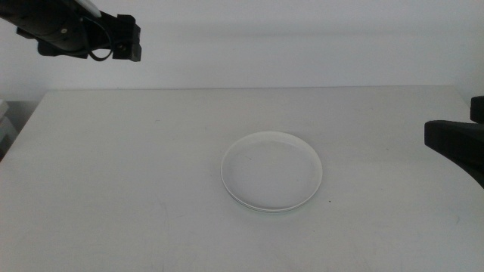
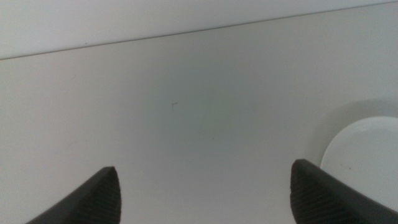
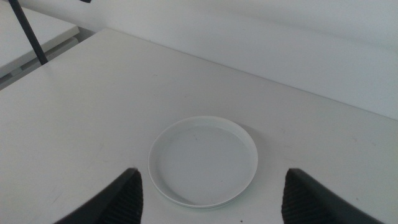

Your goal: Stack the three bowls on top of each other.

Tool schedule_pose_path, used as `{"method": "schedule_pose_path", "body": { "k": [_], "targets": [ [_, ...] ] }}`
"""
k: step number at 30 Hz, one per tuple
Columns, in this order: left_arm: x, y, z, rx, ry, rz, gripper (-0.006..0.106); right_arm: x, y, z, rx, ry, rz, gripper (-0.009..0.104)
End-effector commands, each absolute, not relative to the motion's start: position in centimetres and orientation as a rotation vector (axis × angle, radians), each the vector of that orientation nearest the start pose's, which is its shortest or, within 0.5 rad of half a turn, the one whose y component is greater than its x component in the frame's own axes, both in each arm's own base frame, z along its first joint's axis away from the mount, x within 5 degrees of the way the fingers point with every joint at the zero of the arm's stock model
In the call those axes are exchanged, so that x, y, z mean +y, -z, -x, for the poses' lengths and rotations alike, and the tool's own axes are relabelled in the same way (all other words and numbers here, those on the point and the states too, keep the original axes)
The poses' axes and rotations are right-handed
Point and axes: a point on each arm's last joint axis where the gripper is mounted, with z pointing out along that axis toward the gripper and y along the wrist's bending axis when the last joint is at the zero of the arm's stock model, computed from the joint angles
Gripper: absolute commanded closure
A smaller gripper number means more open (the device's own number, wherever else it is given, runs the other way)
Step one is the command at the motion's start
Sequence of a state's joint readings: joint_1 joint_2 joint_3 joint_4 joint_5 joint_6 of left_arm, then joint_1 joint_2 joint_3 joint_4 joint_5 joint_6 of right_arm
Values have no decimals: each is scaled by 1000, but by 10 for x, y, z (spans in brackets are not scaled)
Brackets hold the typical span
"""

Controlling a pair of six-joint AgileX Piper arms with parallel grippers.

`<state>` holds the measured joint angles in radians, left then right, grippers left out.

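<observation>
White bowl stack (image 1: 271,171); rim layers visible middle view only.

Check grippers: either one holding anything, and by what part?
Nothing is held. Left gripper is open over bare table; right gripper is open, to the right of the stacked bowls, touching none.

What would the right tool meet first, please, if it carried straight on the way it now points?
Most likely the stacked bowls: in its own wrist view, the open right tool frames the stack squarely between its jaws. Depth is unclear, but only bare table shows around it.
</observation>
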<state>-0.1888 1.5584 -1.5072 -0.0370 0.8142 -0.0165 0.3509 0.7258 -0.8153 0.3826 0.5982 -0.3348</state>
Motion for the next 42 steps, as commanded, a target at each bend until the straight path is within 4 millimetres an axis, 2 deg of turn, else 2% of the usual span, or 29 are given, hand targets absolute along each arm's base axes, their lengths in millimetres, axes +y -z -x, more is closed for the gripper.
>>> {"method": "schedule_pose_path", "body": {
  "k": [1,8,12,16,21,24,27,30,33,37,42],
  "targets": [
    [-64,-406,-327,2231,159,-163,-4,64,-385,-126,1821,-415,460,39],
    [-59,-419,-306,2253,139,-172,-4,64,-386,-126,1818,-419,452,39],
    [-57,-427,-294,2248,140,-172,-4,67,-381,-137,1882,-491,344,39],
    [-57,-436,-286,2211,165,-165,-4,75,-378,-166,1938,-484,308,39],
    [-55,-438,-286,2195,128,-178,-4,81,-395,-209,1948,-450,244,39],
    [-52,-441,-284,2173,88,-181,-4,68,-406,-238,1977,-401,161,39],
    [-49,-448,-274,2148,84,-179,-4,44,-415,-252,2027,-326,108,39],
    [-45,-453,-252,2085,90,-175,-4,21,-419,-244,2032,-241,82,39],
    [-42,-444,-228,2025,107,-169,-4,9,-417,-221,2007,-164,80,39],
    [-38,-416,-200,1961,141,-157,-4,8,-400,-188,1920,-131,69,39],
    [-31,-377,-160,1842,156,-149,-4,6,-363,-142,1831,-31,126,39]
  ]
}}
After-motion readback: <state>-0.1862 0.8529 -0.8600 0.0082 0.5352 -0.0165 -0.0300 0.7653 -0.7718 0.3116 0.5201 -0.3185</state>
